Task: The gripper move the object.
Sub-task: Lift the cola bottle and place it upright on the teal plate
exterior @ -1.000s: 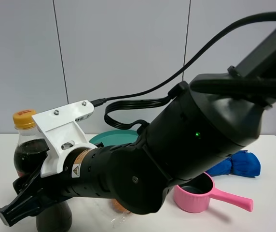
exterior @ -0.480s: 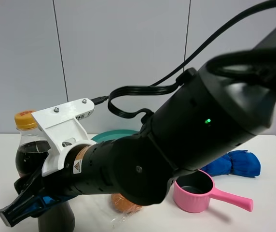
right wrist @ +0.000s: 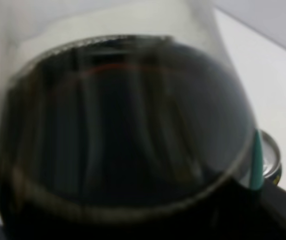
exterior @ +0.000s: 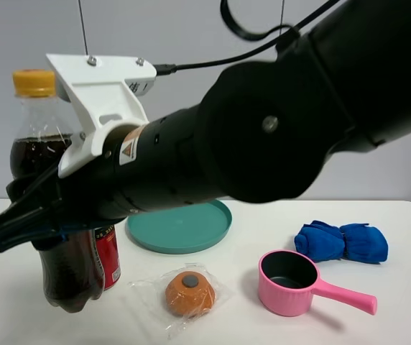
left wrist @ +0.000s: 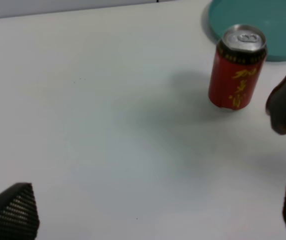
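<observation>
1. At the far left was the bottle (exterior: 37,154): tall, clear plastic with dark cola inside and a yellow cap (exterior: 34,82).
2. Just beside its lower part, slightly behind it, stood a short red can (exterior: 108,255) with yellow lettering and a silvery lid.
3. A flat, round teal plate (exterior: 180,228) lay further back, near the middle.
4. In front of the plate lay a round orange bun (exterior: 189,291), sealed in a crinkled clear wrapper.
5. To the right sat a pink plastic cup (exterior: 288,282), dark inside, with a straight handle. Behind it was a bunched blue cloth (exterior: 342,242).
6. These lay on a smooth white table (exterior: 407,237), with pale grey wall (exterior: 184,29) panels behind.
7. The left gripper (left wrist: 153,215) hung over bare tabletop, its fingers spread wide and holding nothing.
8. The right gripper (exterior: 15,215), black and carrying a white bracket (exterior: 98,79), was clamped around the bottle's middle. The bottle was upright over the table's left end. In the left wrist view its rounded base appeared clear of the surface.
</observation>
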### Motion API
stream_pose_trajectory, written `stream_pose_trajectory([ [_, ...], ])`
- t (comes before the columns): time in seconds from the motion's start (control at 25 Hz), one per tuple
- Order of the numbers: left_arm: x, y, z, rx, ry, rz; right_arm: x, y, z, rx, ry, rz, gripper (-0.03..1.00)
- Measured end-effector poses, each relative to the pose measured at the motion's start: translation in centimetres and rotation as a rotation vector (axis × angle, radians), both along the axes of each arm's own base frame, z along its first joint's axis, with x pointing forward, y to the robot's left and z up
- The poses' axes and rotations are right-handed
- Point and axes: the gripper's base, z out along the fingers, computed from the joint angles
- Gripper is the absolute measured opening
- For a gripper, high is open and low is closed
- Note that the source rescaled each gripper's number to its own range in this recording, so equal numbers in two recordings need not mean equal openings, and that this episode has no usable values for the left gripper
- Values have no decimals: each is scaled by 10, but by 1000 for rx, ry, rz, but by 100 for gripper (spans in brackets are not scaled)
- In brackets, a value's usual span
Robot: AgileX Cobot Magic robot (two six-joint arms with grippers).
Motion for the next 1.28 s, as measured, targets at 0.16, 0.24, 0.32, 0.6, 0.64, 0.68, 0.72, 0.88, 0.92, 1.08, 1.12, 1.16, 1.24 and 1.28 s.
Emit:
stream_pose_trajectory([
  [0.16, 0, 0, 0, 0, 0, 0, -5, -7, 20, 12, -3, 5, 0],
  [0.24, 0, 0, 0, 0, 0, 0, -7, -11, 29, 27, -10, 6, 0],
  [0.32, 0, 0, 0, 0, 0, 0, -9, -14, 38, 42, -18, 7, 0],
  [0.6, 0, 0, 0, 0, 0, 0, -16, -27, 68, 91, -56, 13, 0],
  [0.64, 0, 0, 0, 0, 0, 0, -18, -29, 73, 96, -58, 14, 0],
  [0.68, 0, 0, 0, 0, 0, 0, -19, -32, 77, 99, -60, 15, 0],
  [0.72, 0, 0, 0, 0, 0, 0, -21, -34, 81, 101, -61, 16, 0],
  [0.88, 0, 0, 0, 0, 0, 0, -18, -46, 95, 100, -59, -3, 0],
  [0.92, 0, 0, 0, 0, 0, 0, -14, -50, 99, 94, -56, -18, 0],
  [1.08, 0, 0, 0, 0, 0, 0, 10, -65, 106, 57, -74, -86, 0],
  [1.12, 0, 0, 0, 0, 0, 0, 16, -70, 106, 45, -83, -105, 0],
  [1.16, 0, 0, 0, 0, 0, 0, 22, -75, 106, 40, -91, -123, 0],
  [1.24, 0, 0, 0, 0, 0, 0, 35, -86, 106, 32, -100, -170, 0],
  [1.28, 0, 0, 0, 0, 0, 0, 40, -91, 105, 24, -96, -189, 0],
])
